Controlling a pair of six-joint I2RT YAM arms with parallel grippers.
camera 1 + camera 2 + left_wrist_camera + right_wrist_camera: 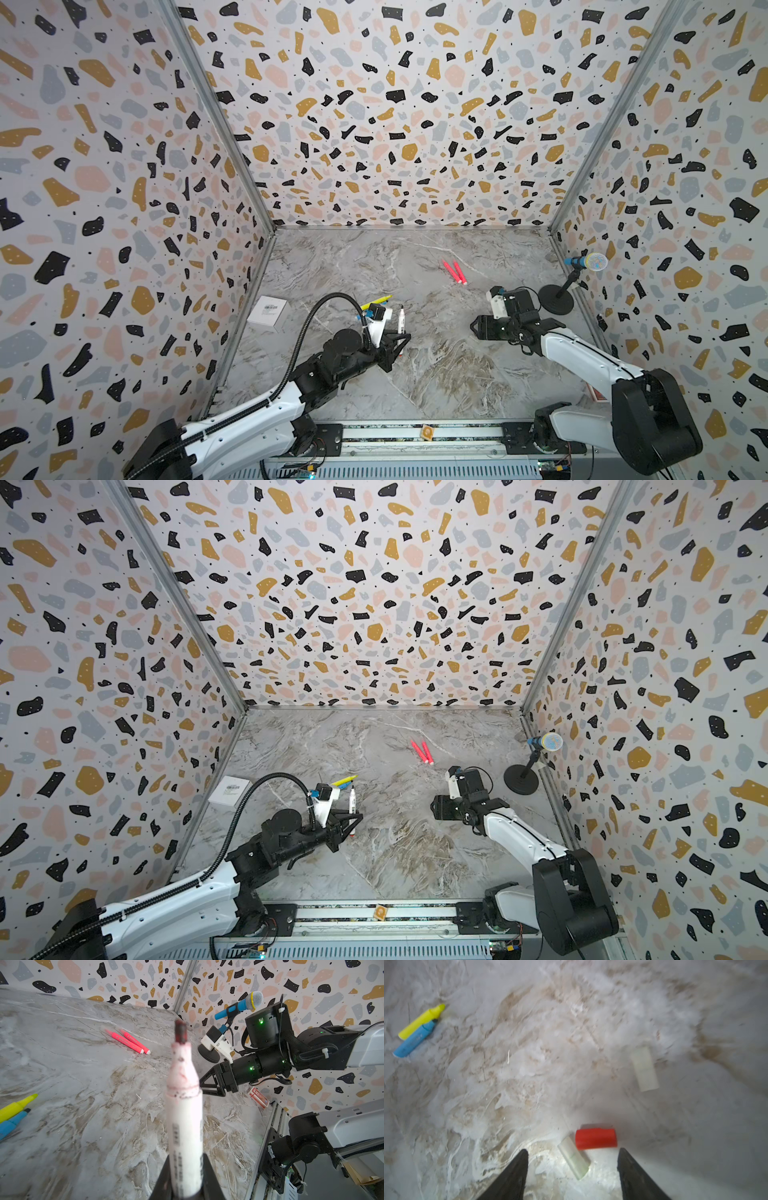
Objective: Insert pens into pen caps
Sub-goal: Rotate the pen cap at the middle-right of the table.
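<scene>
My left gripper [186,1159] is shut on the white-barrelled pen [185,1115], which it holds off the table with its stained dark tip uncapped. In both top views this pen [401,320] [352,800] points toward the back wall. My right gripper [572,1149] is open, just above the table. A red-orange pen cap [596,1138] and a clear cap [574,1157] lie just ahead of its fingers, and another clear cap [644,1069] lies farther off. The yellow pen [422,1021] and the light blue pen [415,1040] lie side by side. Two pink pens [453,272] lie toward the back.
A white box [268,312] sits by the left wall. A microphone on a round stand [586,262] is at the right wall, behind my right arm. A red card box [258,1098] lies near the front right edge. The arms' rail [415,434] runs along the front.
</scene>
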